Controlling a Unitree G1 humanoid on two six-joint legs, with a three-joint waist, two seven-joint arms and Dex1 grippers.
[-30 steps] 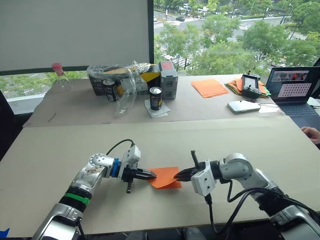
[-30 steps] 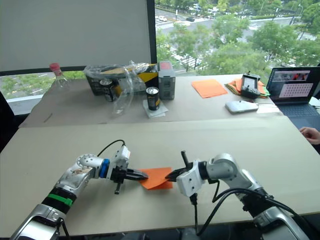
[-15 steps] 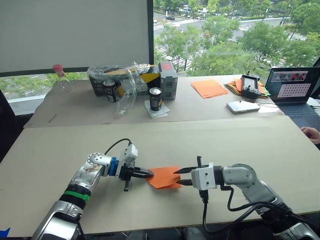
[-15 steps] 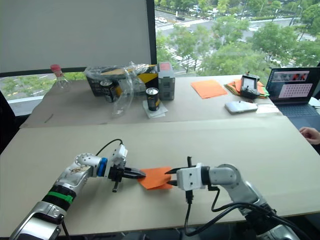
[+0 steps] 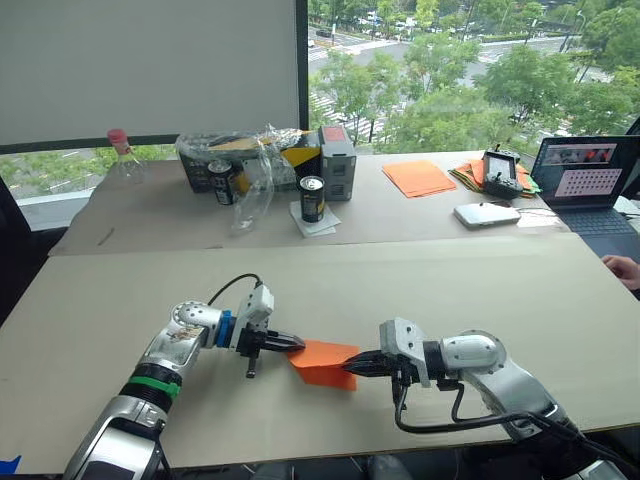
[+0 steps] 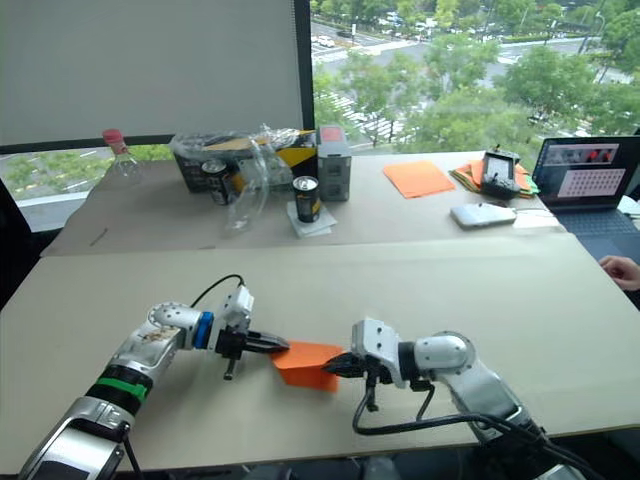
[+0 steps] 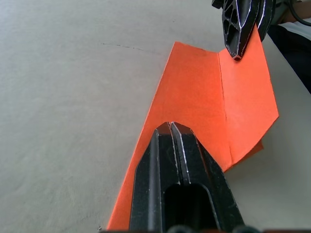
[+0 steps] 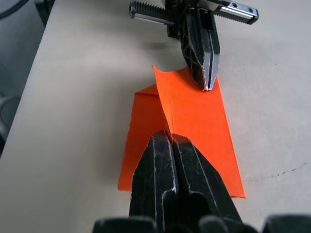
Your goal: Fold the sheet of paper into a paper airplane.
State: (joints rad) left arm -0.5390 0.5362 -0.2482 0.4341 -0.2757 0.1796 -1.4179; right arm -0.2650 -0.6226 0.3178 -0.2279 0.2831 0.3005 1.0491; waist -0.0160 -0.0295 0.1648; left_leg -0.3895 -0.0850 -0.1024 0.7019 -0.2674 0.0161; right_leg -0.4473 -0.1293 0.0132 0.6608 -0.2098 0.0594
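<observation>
Gripping the sheet of paper from opposite ends, both grippers sit low in the centre of the frame on the near table. The left gripper has its two fingers pressed together on the sheet's left edge, and the right gripper has its fingers pinched together on the right edge, near the crease.

Compared with a second ago, the right arm has swung lower and further left in the frame, its wrist now rolled so the gripper points flat along the table. The sheet has changed shape with it: earlier it lay nearly flat, now its right part is bent up along the crease line and the lower edge has dropped toward the bottom of the frame. The left gripper has hardly shifted.

Counting what stands around: one orange sheet between the grippers, one neat stack of orange sheets in the upper right on the far table, and one mixed orange-and-green paper pile beside it under a dark handset. Two drink cans stand upper centre, one of them by a basket. One laptop is at the right edge, one white device just left of it, and one flask with a pink cap at upper left. A person's hand rests at the far right edge.
</observation>
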